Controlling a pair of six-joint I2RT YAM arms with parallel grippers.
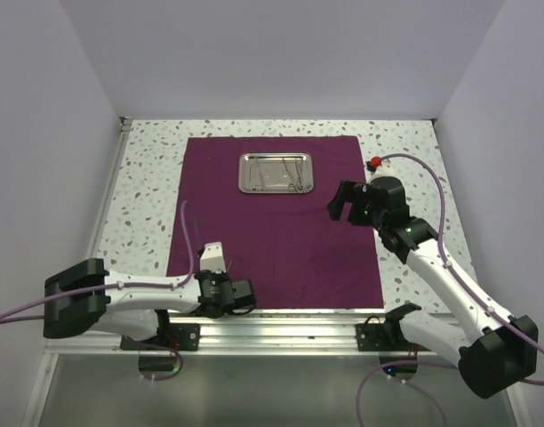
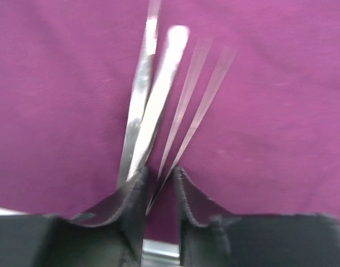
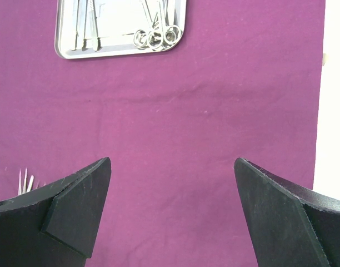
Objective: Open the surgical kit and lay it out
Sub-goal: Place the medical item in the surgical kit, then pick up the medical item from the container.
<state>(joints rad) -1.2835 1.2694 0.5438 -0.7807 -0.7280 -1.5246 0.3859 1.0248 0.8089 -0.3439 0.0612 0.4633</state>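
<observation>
Low left in the overhead view, the left hand (image 2: 161, 183), barely parted, has steel tweezers (image 2: 150, 94) pointing straight ahead on the purple cloth (image 1: 281, 240), gripped or not I cannot tell; the wide-open, empty right hand (image 3: 173, 164) is nearer the upper-centre tray (image 1: 243, 173).

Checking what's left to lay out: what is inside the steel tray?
The steel tray holds ring-handled instruments and slim straight tools; they overlap, so their count is unclear.
</observation>
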